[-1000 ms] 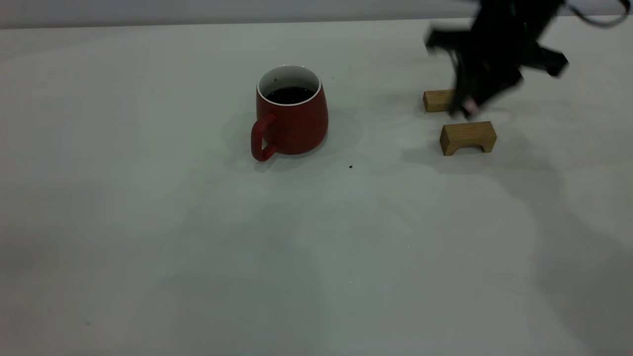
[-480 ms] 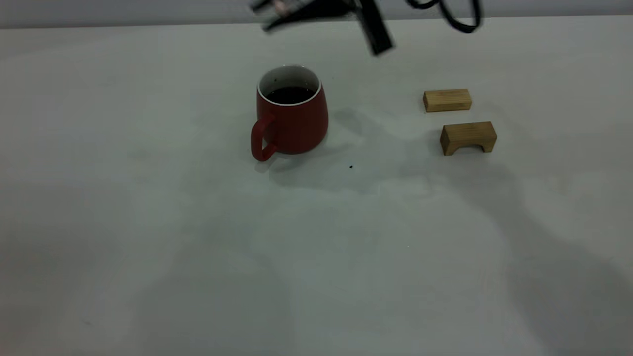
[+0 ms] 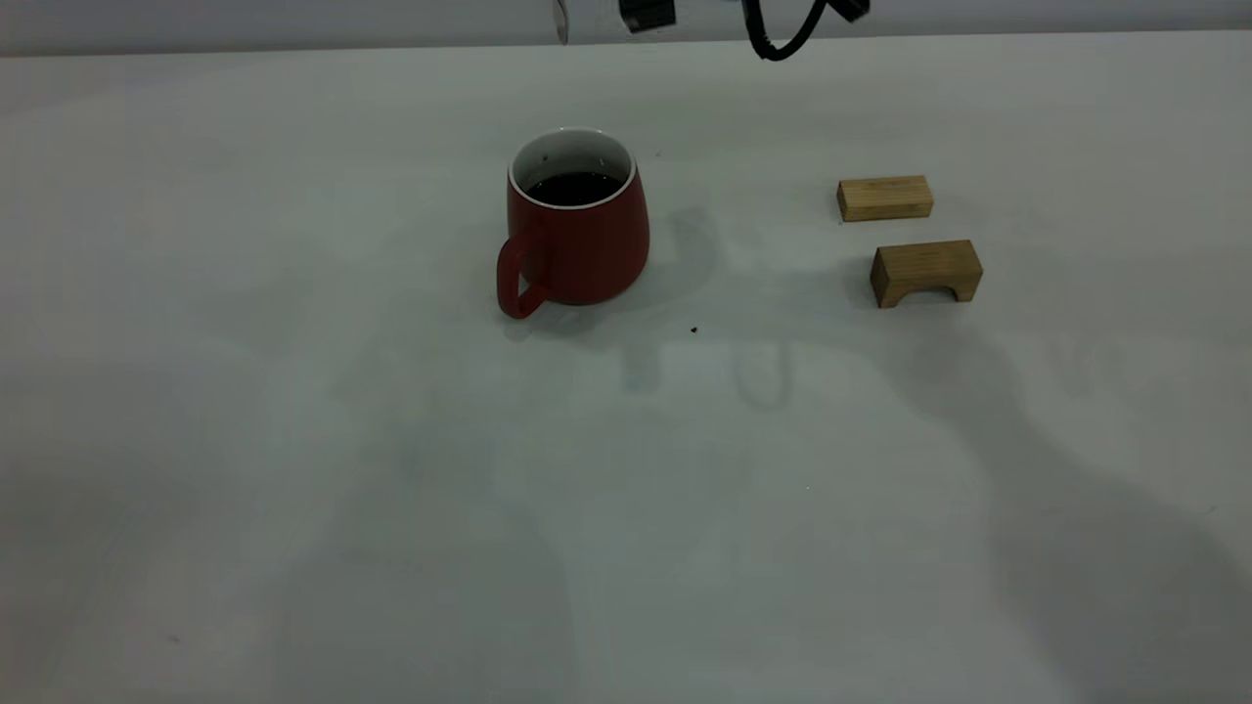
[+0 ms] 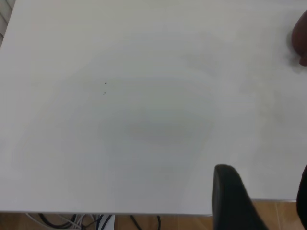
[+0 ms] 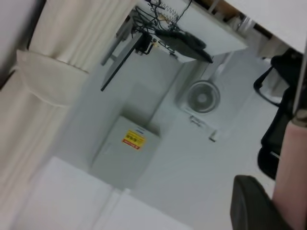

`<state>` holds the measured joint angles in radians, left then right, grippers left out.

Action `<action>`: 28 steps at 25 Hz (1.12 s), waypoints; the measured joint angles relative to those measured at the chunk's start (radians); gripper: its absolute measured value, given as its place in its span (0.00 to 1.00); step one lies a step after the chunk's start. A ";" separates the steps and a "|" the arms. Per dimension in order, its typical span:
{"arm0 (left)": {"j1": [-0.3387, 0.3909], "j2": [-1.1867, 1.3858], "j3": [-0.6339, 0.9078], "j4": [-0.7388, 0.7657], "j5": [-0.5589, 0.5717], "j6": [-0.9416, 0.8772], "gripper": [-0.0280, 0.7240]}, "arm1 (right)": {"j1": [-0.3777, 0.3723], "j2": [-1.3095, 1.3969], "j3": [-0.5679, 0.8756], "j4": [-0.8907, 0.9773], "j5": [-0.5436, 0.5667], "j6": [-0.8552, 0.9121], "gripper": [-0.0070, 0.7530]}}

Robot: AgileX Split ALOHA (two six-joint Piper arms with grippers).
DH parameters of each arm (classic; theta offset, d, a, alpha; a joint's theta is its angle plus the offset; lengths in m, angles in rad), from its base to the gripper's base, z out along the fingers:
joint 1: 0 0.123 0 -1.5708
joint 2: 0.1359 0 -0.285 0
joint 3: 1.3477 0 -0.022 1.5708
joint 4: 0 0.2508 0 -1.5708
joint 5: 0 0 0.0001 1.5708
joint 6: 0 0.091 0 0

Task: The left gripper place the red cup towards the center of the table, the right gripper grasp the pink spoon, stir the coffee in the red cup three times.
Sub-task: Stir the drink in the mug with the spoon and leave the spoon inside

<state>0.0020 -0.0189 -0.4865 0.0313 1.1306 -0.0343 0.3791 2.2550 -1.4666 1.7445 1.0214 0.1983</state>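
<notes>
The red cup (image 3: 577, 235) stands upright near the middle of the table (image 3: 293, 440), handle toward the camera, with dark coffee (image 3: 575, 188) inside. High above it, my right gripper (image 3: 648, 14) is mostly cut off by the exterior view's top edge. It is shut on the pink spoon, whose grey metal end (image 3: 560, 22) hangs above the cup. In the right wrist view the pink handle (image 5: 293, 178) presses against a black finger (image 5: 250, 203). My left gripper (image 4: 268, 201) is open and empty over the table's edge, far from the cup (image 4: 300, 38).
Two tan wooden blocks lie to the right of the cup: a flat one (image 3: 884, 198) and an arched one (image 3: 925, 272). A black cable (image 3: 782, 41) loops down at the top. A tiny dark speck (image 3: 693, 330) sits by the cup.
My right gripper rose from the wooden blocks with the spoon and swung left to above the cup, leaving most of the frame. The cup and blocks stayed put.
</notes>
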 joint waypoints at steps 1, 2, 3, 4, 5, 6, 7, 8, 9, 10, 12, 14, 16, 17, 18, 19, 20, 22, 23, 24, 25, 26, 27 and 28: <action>0.000 0.000 0.000 0.000 0.000 0.000 0.58 | 0.001 0.000 0.000 0.001 -0.001 0.015 0.18; 0.000 0.000 0.000 0.000 0.000 0.000 0.58 | 0.001 0.000 0.000 0.002 -0.002 0.033 0.18; 0.000 0.000 0.000 0.000 0.000 0.000 0.58 | 0.001 0.002 0.000 0.005 -0.004 0.050 0.18; 0.000 0.000 0.000 0.000 0.000 0.000 0.58 | 0.001 0.010 -0.006 0.007 -0.004 0.068 0.18; 0.000 0.000 0.000 0.000 0.000 0.000 0.58 | 0.001 0.023 -0.019 0.008 -0.004 0.085 0.18; 0.000 0.000 0.000 0.000 0.000 0.000 0.58 | 0.001 0.045 -0.035 0.009 -0.004 0.107 0.18; 0.000 0.000 0.000 0.000 0.000 0.000 0.58 | 0.001 0.075 -0.060 0.009 -0.003 0.132 0.18; 0.000 0.000 0.000 0.000 0.000 0.000 0.58 | 0.001 0.103 -0.088 0.010 -0.002 0.154 0.18; 0.000 0.000 0.000 0.000 0.000 0.000 0.58 | 0.001 0.138 -0.118 0.010 -0.001 0.179 0.18; 0.000 0.000 0.000 0.000 0.000 0.000 0.58 | 0.001 0.174 -0.141 0.010 -0.001 0.202 0.18; 0.000 0.000 0.000 0.000 0.000 0.000 0.58 | -0.001 0.229 -0.178 0.011 -0.002 0.236 0.18; 0.000 0.000 0.000 0.000 0.000 0.000 0.58 | -0.008 0.269 -0.188 0.010 -0.020 0.252 0.18; 0.000 0.000 0.000 0.000 0.000 0.000 0.58 | -0.021 0.289 -0.188 0.009 -0.054 0.257 0.18; 0.000 0.000 0.000 0.000 0.000 0.000 0.58 | -0.029 0.295 -0.188 0.009 -0.068 0.260 0.18; 0.000 0.000 0.000 0.000 0.000 0.000 0.58 | -0.034 0.298 -0.188 0.010 -0.077 0.261 0.18; 0.000 0.000 0.000 0.000 0.000 0.000 0.58 | -0.039 0.302 -0.188 0.012 -0.083 0.261 0.18; 0.000 0.000 0.000 0.000 0.000 0.000 0.58 | -0.041 0.305 -0.188 0.014 -0.084 0.261 0.18; 0.000 0.000 0.000 0.000 0.000 0.000 0.58 | -0.040 0.319 -0.189 0.016 -0.082 0.262 0.18; 0.000 0.000 0.000 0.000 0.000 0.000 0.58 | -0.037 0.327 -0.189 0.016 -0.078 0.268 0.18; 0.000 0.000 0.000 0.000 0.000 0.000 0.58 | -0.032 0.337 -0.189 0.016 -0.070 0.278 0.18; 0.000 0.000 0.000 0.000 0.000 0.000 0.58 | -0.029 0.348 -0.193 0.016 -0.058 0.293 0.18; 0.000 0.000 0.000 0.000 0.000 0.000 0.58 | -0.025 0.360 -0.204 0.014 -0.041 0.304 0.18; 0.000 0.000 0.000 0.000 0.000 0.000 0.58 | -0.019 0.374 -0.218 0.013 -0.027 0.315 0.18; 0.000 0.000 0.000 0.000 0.000 0.000 0.58 | -0.019 0.388 -0.239 0.013 -0.011 0.320 0.18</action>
<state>0.0020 -0.0189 -0.4865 0.0313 1.1306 -0.0343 0.3605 2.6432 -1.7057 1.7573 1.0107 0.5179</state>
